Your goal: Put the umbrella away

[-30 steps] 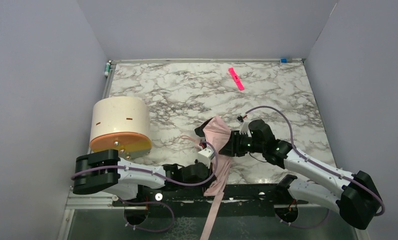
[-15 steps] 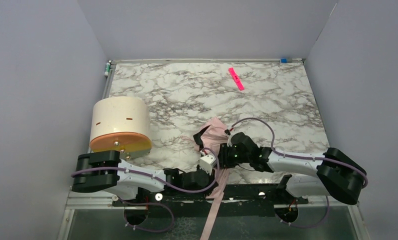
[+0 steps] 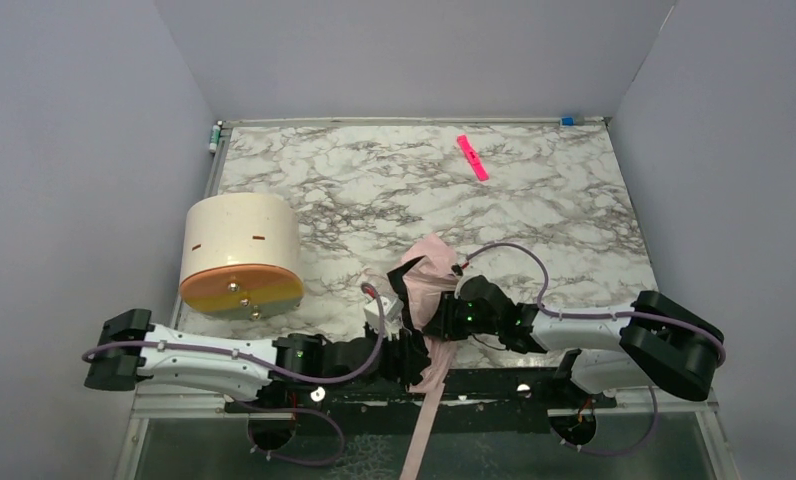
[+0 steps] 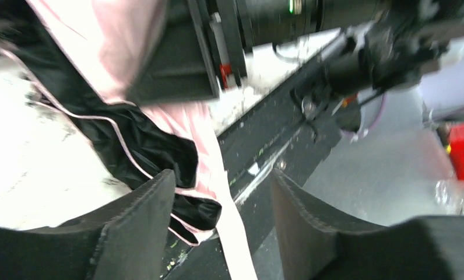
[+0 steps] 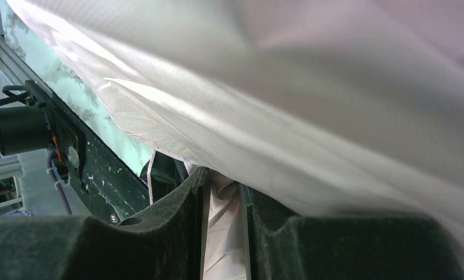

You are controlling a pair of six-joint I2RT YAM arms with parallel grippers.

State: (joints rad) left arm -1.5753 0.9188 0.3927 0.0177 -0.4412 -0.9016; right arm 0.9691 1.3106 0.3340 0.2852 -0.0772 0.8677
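The umbrella [image 3: 429,265] lies crumpled near the table's front edge, pale pink fabric with black lining, and its pink strap [image 3: 419,440] hangs over the edge. My left gripper [image 3: 406,352] sits at the umbrella's near end. In the left wrist view it [image 4: 224,201] is open, with the strap [image 4: 236,245] running loose between the fingers [image 4: 139,227] and the black lining [image 4: 154,149] just ahead. My right gripper [image 3: 442,318] presses in from the right. In the right wrist view it [image 5: 224,189] is shut on a fold of pink fabric [image 5: 225,233], and more fabric [image 5: 311,87] fills the view.
A cream cylinder with an orange end [image 3: 241,250] lies at the left. A bright pink strip [image 3: 472,157] lies at the back right. The black base rail [image 3: 504,385] runs along the near edge. Walls enclose the marble table [image 3: 354,180] on three sides.
My left gripper has opened and let go of the fabric, and it has risen higher above the table. The right gripper slid toward the near left and stays closed on fabric.
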